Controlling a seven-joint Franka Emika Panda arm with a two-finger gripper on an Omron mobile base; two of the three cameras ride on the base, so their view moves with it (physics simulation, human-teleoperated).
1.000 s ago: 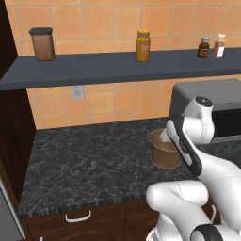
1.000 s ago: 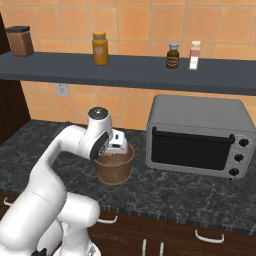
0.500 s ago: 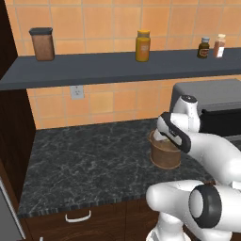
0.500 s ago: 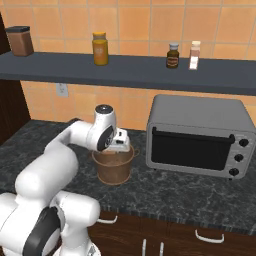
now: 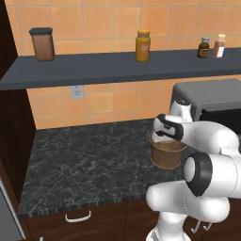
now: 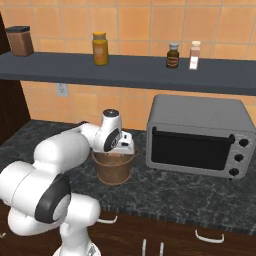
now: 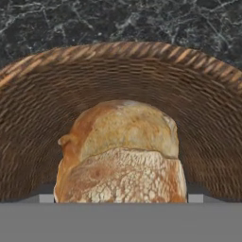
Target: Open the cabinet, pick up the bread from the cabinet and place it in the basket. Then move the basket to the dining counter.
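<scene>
The brown woven basket [image 5: 164, 159] [image 6: 114, 172] stands on the black speckled counter, just left of the toaster oven. My gripper [image 5: 163, 137] [image 6: 125, 149] hangs at the basket's rim, tilted down into it. Up close, the golden-tan bread [image 7: 120, 151] sits directly between the two fingertips [image 7: 46, 198], which flank it on both sides. It hangs in front of the basket's inner wall [image 7: 38, 127], so the jaws stand wide and are shut on the bread. The dining counter is out of view.
A grey toaster oven [image 6: 197, 135] stands close to the right of the basket. The dark shelf [image 5: 117, 70] overhead carries a brown jar [image 5: 42, 44], a yellow-orange jar [image 5: 143, 45] and two small bottles [image 5: 211, 47]. Black counter [image 5: 84, 160] stretches to the left.
The arm has folded, with its elbow swinging up. The hand has shifted slightly and settled lower over the basket. The basket has not moved.
</scene>
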